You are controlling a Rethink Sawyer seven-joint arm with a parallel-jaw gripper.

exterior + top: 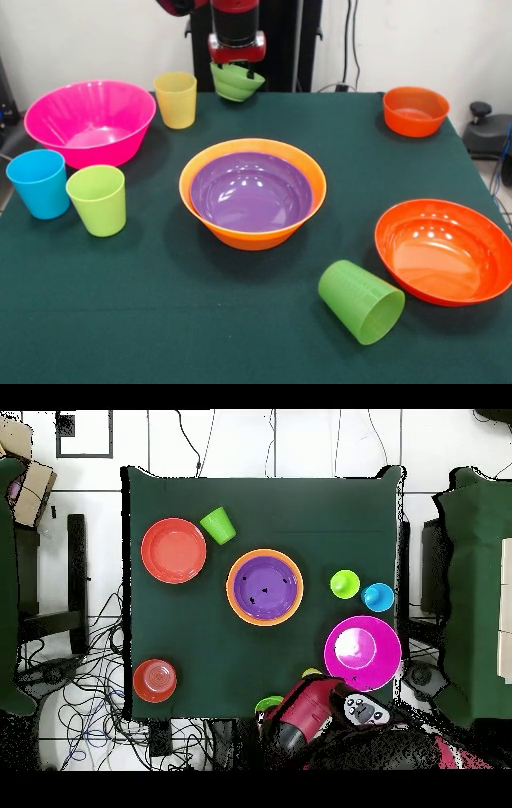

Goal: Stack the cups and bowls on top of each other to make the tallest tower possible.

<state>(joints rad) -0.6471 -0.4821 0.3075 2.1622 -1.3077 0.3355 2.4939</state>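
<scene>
The tower is barely begun: the purple bowl (251, 192) sits nested in the large orange bowl (254, 232) at mid-counter (160, 320), and nothing is stacked above it yet. The end effector (237, 76) is clamped on the small green bowl (236, 83), holding it tilted in the air at the far edge, beside the yellow cup (176, 99). Still loose are the pink bowl (90, 122), red-orange bowl (444, 251), small orange bowl (415, 110), and the blue cup (38, 183), lime cup (98, 199) and tipped-over green cup (361, 302).
</scene>
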